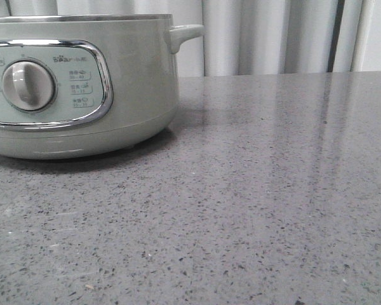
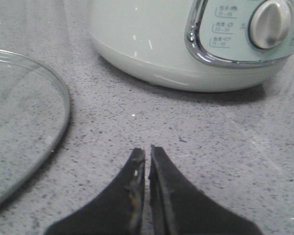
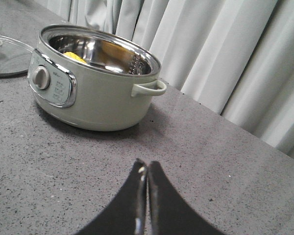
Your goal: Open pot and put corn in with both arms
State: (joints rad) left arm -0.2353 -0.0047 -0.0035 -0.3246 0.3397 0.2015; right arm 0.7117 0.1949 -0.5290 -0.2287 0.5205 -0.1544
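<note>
The pale grey-green pot (image 1: 82,89) stands on the grey table at the left of the front view, dial (image 1: 28,86) facing me. It also shows in the left wrist view (image 2: 152,44) and the right wrist view (image 3: 98,93). It is open. The yellow corn (image 3: 74,57) lies inside its steel bowl. The glass lid (image 2: 19,122) lies flat on the table beside the pot; it also shows in the right wrist view (image 3: 7,54). My left gripper (image 2: 148,149) is shut and empty over the table before the pot. My right gripper (image 3: 147,164) is shut and empty, away from the pot.
Grey speckled table (image 1: 273,190) stretches right of the pot. Pale curtains (image 1: 267,35) hang behind the table's far edge. The pot's side handle (image 1: 184,35) sticks out to the right.
</note>
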